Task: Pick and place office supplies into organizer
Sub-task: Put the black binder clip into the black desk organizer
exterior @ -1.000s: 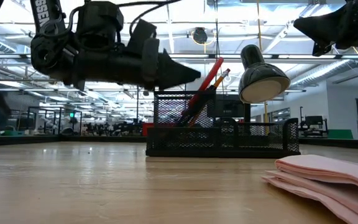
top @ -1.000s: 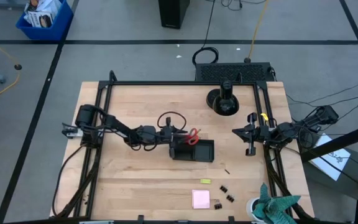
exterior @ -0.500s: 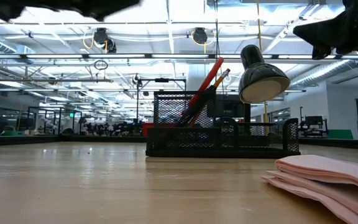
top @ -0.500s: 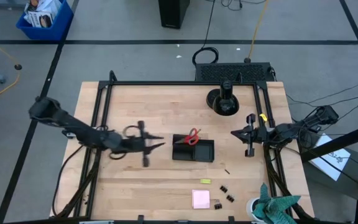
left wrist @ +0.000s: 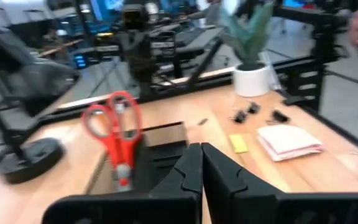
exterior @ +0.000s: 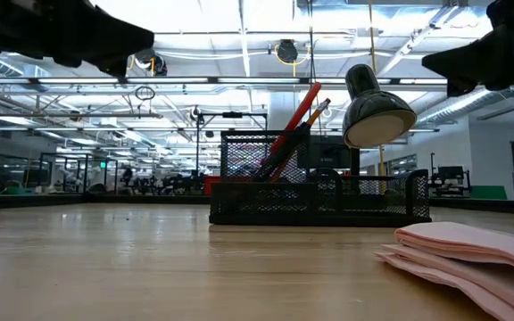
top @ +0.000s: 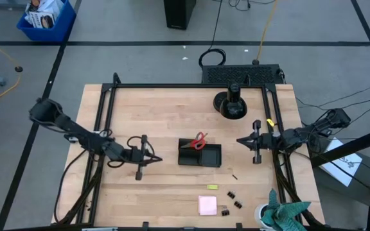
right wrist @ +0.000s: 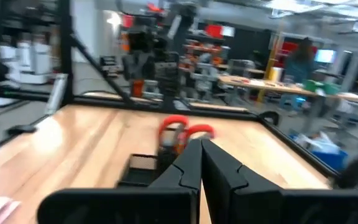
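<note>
**Wooden table, scissors upright in organizer, both grippers empty**

Pale wood table (top: 146, 109) inside a black frame, grey floor around, a large hall with ceiling lights behind in the low view.

Near table centre: black mesh organizer (top: 200, 155), with red-handled scissors (top: 198, 141) standing handles-up in its taller compartment on the left arm's side. In the low view, red handle and an orange pencil (exterior: 316, 111) leaning together above the mesh rim. Low tray part on the right arm's side: contents not discernible.

Toward the near edge, well apart from the organizer: pink sticky-note pad (top: 207, 205), small yellow-green eraser (top: 212, 187) between pad and organizer, black binder clips (top: 232, 206) just beside the pad, one thin dark pen (top: 235, 176) lying alone on the wood near the organizer's corner.

Left gripper (top: 157, 158) raised above the table, left of the organizer and apart from it, pointing toward it; fingers (left wrist: 188, 171) pressed together on nothing, as seen in the left wrist view.

Right gripper (top: 239, 140) on the other side of the organizer, likewise aimed at it and apart from it, hovering near the frame; fingers (right wrist: 188, 163) closed together, holding nothing.

Elsewhere: round black lamp stand (top: 230, 104) at the far side, white pot with teal-green plant (top: 281, 212) at the near right corner, blue bin (top: 45, 18) on the floor.
</note>
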Available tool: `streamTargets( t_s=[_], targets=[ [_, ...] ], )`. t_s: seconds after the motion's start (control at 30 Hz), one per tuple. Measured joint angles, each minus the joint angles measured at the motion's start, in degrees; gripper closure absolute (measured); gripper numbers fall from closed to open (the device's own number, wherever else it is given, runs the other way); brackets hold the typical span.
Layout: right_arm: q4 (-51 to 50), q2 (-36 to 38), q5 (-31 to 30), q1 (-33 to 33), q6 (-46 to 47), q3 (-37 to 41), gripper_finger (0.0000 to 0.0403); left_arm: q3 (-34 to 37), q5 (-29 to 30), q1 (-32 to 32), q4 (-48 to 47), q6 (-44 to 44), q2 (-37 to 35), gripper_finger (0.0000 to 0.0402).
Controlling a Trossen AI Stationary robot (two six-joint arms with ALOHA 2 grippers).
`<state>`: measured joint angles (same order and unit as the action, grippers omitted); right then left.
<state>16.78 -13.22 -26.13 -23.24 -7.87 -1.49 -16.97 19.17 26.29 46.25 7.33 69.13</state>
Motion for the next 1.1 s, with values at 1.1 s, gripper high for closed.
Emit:
streamTargets(
  t_s=[1.1],
  targets=[
    [-23.45,-44.92,20.43,-4.68,41.5,-29.33,0.03,-0.07,-2.05,-4.09,10.78,6.06,16.69,0.0397]
  ],
)
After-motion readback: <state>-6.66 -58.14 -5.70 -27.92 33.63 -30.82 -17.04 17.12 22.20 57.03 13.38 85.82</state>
